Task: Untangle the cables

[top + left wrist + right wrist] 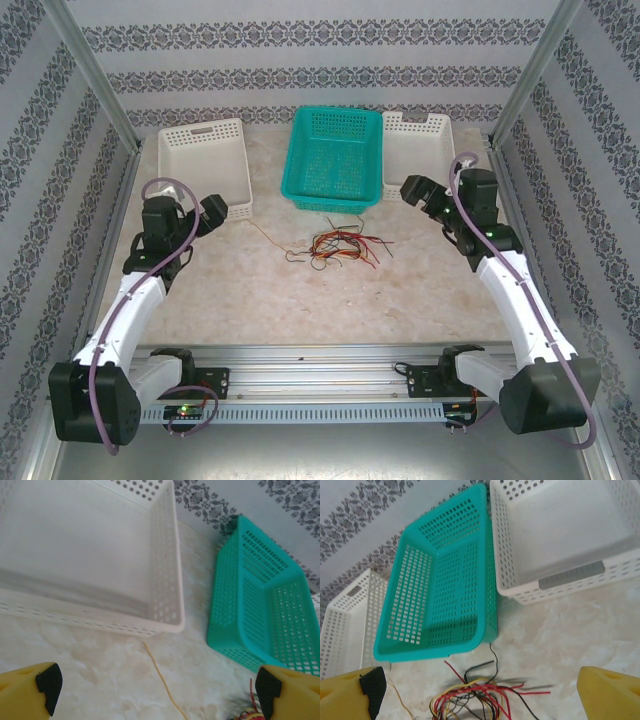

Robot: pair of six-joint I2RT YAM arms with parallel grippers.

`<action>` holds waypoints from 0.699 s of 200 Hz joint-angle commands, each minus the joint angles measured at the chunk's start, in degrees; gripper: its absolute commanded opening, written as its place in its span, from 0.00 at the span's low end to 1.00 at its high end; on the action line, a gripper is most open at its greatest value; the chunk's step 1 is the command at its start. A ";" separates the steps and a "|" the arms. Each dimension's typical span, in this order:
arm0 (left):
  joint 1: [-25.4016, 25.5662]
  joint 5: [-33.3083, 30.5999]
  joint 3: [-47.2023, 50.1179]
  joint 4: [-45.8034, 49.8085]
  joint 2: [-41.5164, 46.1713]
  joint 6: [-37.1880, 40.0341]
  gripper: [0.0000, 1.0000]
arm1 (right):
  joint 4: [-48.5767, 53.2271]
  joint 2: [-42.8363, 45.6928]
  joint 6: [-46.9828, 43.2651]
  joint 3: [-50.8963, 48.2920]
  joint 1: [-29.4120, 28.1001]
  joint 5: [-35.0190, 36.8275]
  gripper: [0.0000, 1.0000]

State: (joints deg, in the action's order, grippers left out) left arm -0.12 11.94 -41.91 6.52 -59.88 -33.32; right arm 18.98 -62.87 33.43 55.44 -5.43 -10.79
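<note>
left gripper (157, 687), right gripper (481, 690) spread | cables (338, 245) on marbled table (420, 290) | patterned walls (300, 40)

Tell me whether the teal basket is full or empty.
Empty. The teal basket shows a bare mesh floor; the cables lie tangled on the table in front of it.

The cables (336, 244) (red, tan, black) lie tangled before the teal basket (335, 160).

left pincer (222, 212) and right pincer (415, 190) both gape wide.
</note>
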 commanded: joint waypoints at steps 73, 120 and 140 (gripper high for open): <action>3.81 6.27 -1.02 18.55 1.60 0.44 1.00 | 8.51 1.11 -1.76 -4.08 -9.22 7.67 0.93; 9.17 3.94 -0.25 20.05 1.08 0.54 0.99 | 7.14 -3.21 -0.66 -5.95 -11.68 8.63 0.87; 12.28 1.01 -0.75 20.56 0.49 0.26 0.99 | 5.81 -6.07 -1.91 -6.48 -12.05 9.09 0.85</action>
State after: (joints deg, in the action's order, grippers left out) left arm 9.10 16.05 -42.72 24.47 -59.35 -33.26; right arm 25.91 -66.22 32.62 50.11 -16.78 -3.66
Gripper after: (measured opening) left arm 0.992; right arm 0.861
